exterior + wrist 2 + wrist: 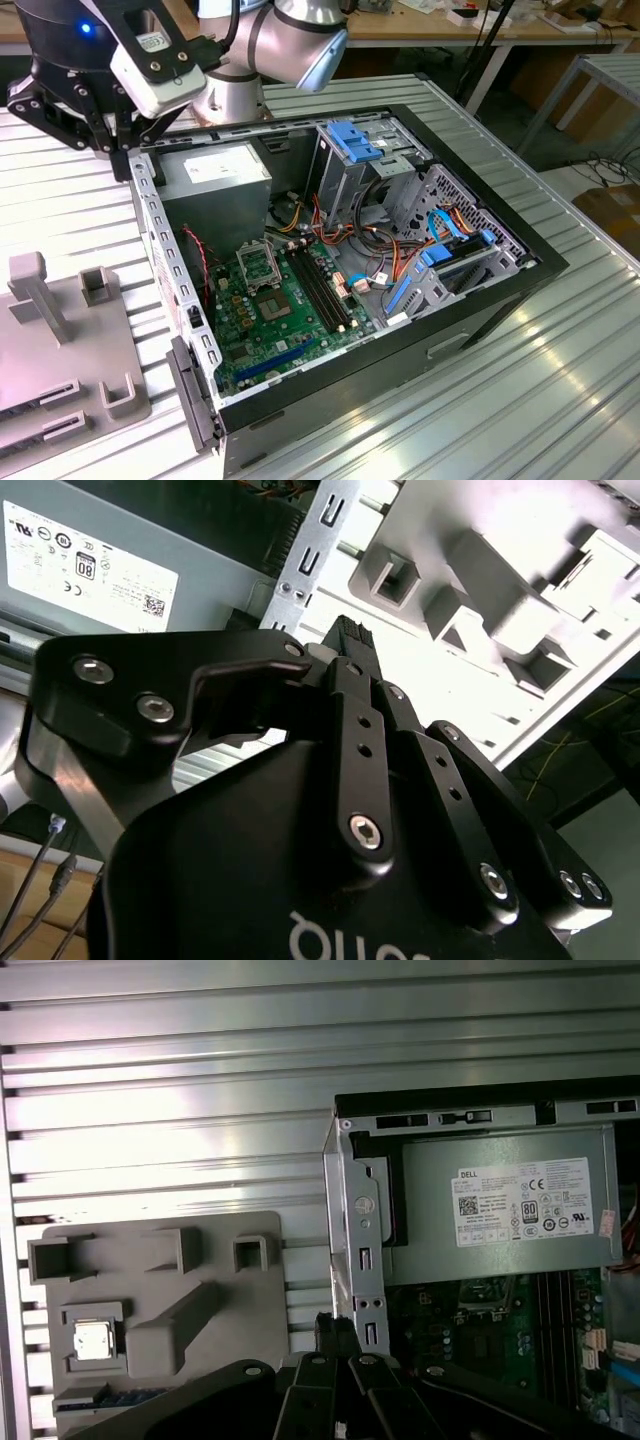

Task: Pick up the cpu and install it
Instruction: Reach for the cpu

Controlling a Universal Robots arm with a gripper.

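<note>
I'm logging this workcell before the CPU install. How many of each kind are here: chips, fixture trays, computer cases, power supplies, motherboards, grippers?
Small flat square grey-topped cpu: 1
Grey plastic fixture tray: 1
Open black metal computer case: 1
Silver box-shaped power supply: 1
Green motherboard: 1
Black robot gripper: 1
Total: 6

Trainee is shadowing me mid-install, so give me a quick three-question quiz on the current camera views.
1. True or false: the cpu is already installed on the motherboard.
2. The cpu rests in: A) the grey fixture tray; B) the power supply; C) a blue drive bracket.
3. Short answer: in the first wrist view, which case part is the gripper nearest?
Key: 1 false; 2 A; 3 the case's metal side wall.
</note>
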